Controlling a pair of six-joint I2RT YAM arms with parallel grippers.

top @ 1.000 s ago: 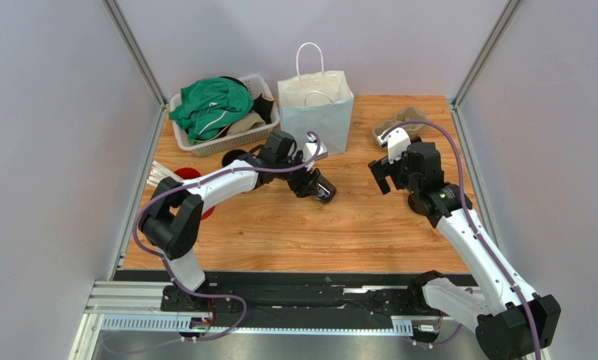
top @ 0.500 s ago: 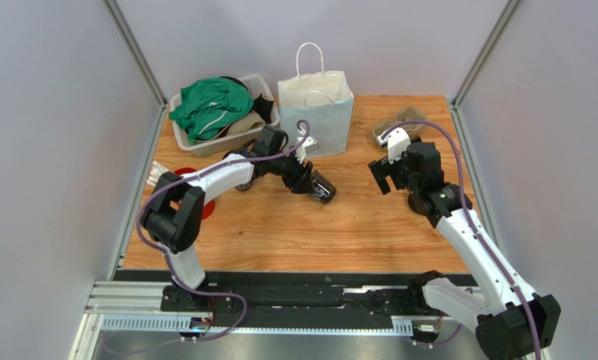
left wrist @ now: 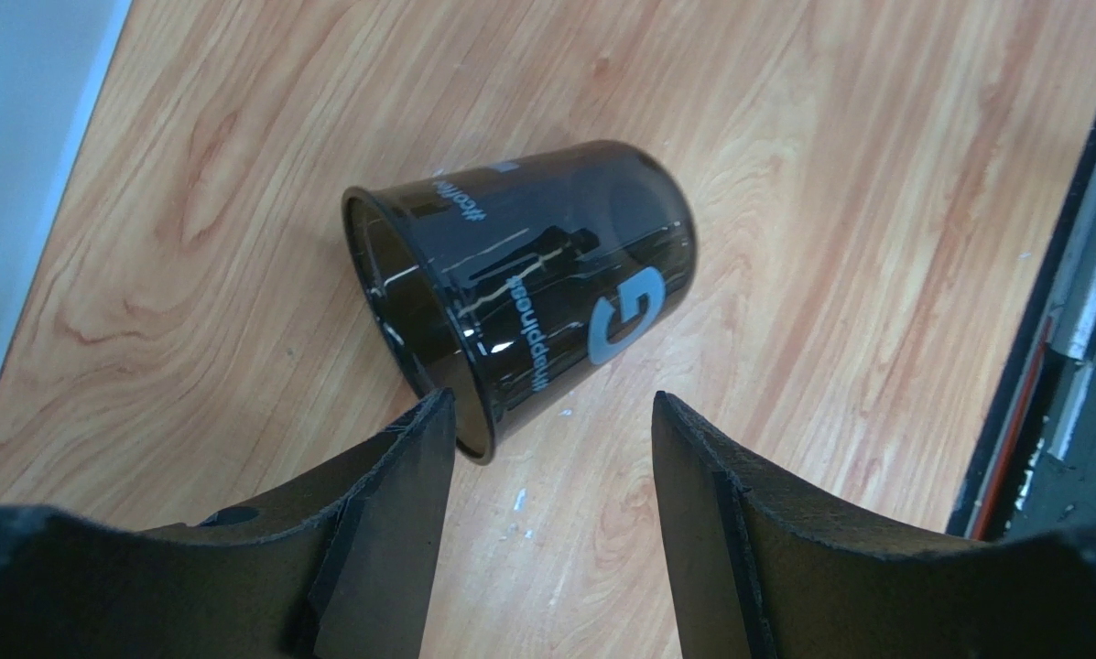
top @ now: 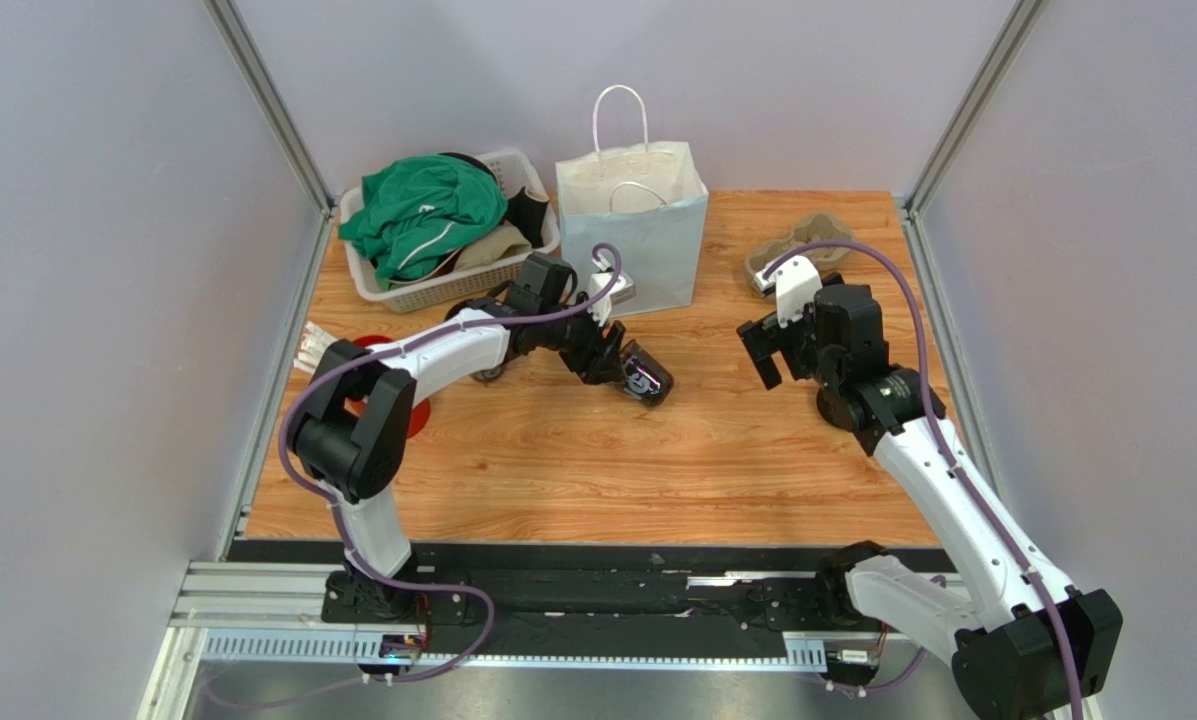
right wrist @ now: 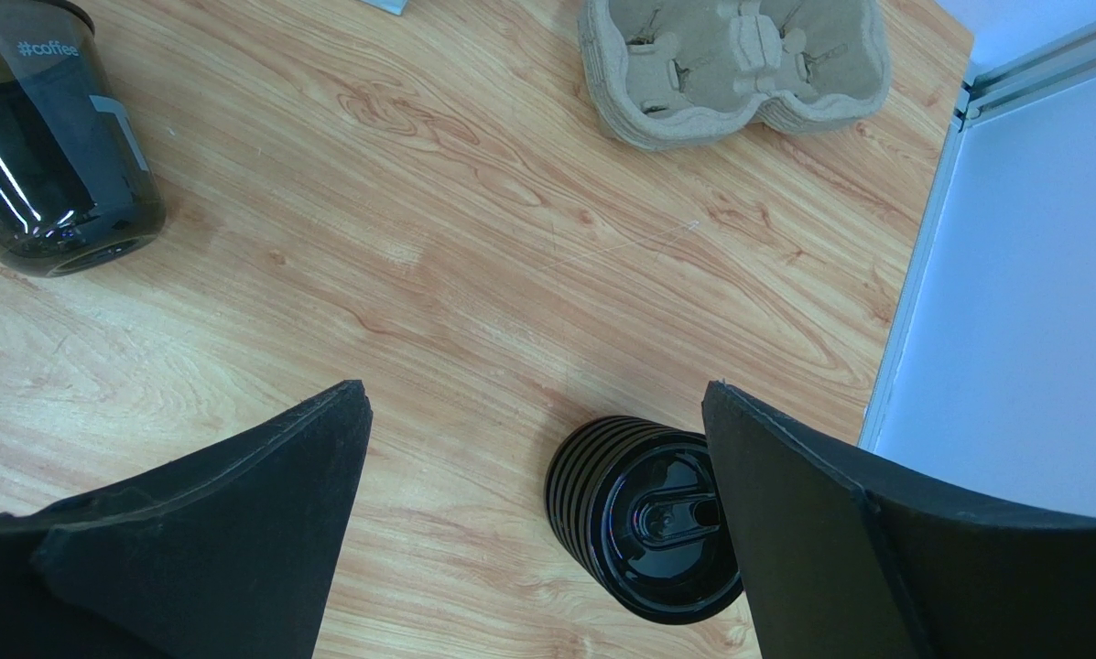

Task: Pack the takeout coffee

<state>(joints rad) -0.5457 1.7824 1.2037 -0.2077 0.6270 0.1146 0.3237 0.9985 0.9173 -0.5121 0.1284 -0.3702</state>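
- Far back on the wooden table (top: 559, 465) stands the white handled paper bag (top: 634, 225).
- Nearer arm: the right gripper (right wrist: 537, 405), spread wide and empty, hangs over the ribbed stack of black cup lids.
- Opposite, the left gripper (left wrist: 546, 412), jaws parted, seemingly grips nothing. A glossy dark lidless cup (left wrist: 539, 282) lies sideways just beyond.
- That lid stack stands upright, axis vertical, beside the right-hand finger.

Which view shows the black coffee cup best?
Left wrist: the black coffee cup lies on its side mid-frame, lettering readable. Top external shows it small and dark; right wrist crops it at the upper-left corner.
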